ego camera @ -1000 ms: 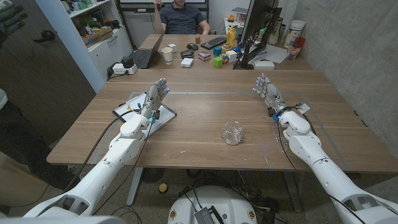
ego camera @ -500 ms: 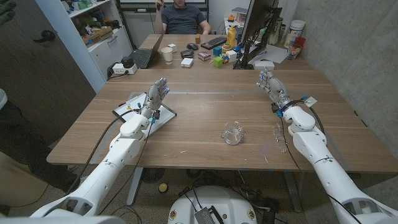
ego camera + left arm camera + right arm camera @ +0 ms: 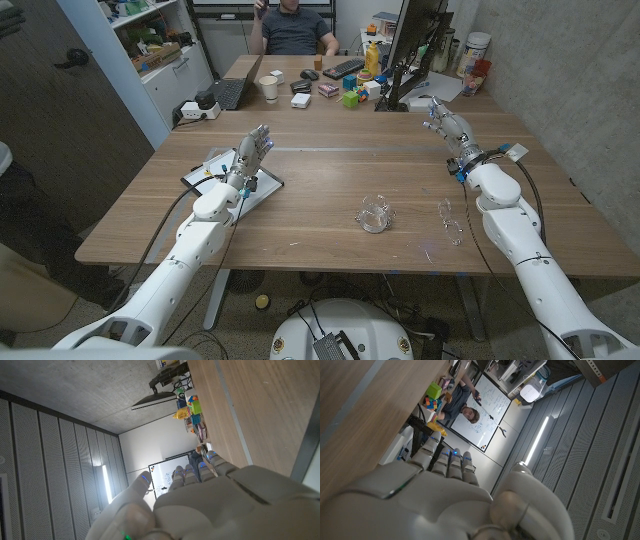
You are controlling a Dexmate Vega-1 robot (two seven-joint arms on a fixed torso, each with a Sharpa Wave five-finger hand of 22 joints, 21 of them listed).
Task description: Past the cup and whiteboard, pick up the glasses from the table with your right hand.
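Note:
Clear-framed glasses (image 3: 449, 219) lie on the wooden table (image 3: 330, 180) near its front edge, just inside my right forearm. A clear glass cup (image 3: 375, 213) stands to their left. My right hand (image 3: 447, 127) is raised well beyond the glasses, at the table's right side, fingers extended and apart, holding nothing. It also fills the lower part of the right wrist view (image 3: 445, 500). A small whiteboard (image 3: 225, 187) lies at the left, with my left hand (image 3: 253, 152) held upright over it, fingers straight and empty; the left wrist view (image 3: 200, 505) shows its palm.
At the table's far end are a laptop (image 3: 232, 92), a paper cup (image 3: 269, 88), a keyboard (image 3: 344, 68), coloured blocks (image 3: 352, 96) and a monitor (image 3: 415, 40). A person (image 3: 296, 25) sits behind them. Bare wood lies between the cup and my right hand.
My right hand and forearm have moved upward, uncovering the glasses on the table. The left arm, cup and whiteboard have not moved.

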